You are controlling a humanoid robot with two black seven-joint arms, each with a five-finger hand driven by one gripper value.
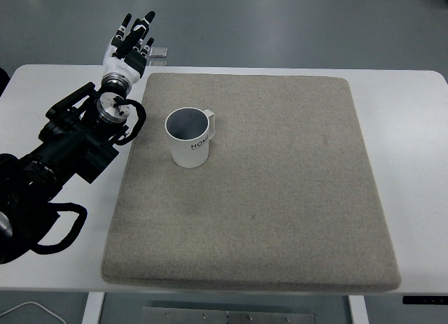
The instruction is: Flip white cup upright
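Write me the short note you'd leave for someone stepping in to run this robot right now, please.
Left hand: open, fingers spread, holding nothing, at the far left edge of the white table, clear of the cup.
Right hand: not in view.
White cup with dark lettering: standing upright, mouth up, on the grey felt mat, in its far left part.
Done: the cup appears already upright.
Left: probably nothing beyond checking that it stands steady.
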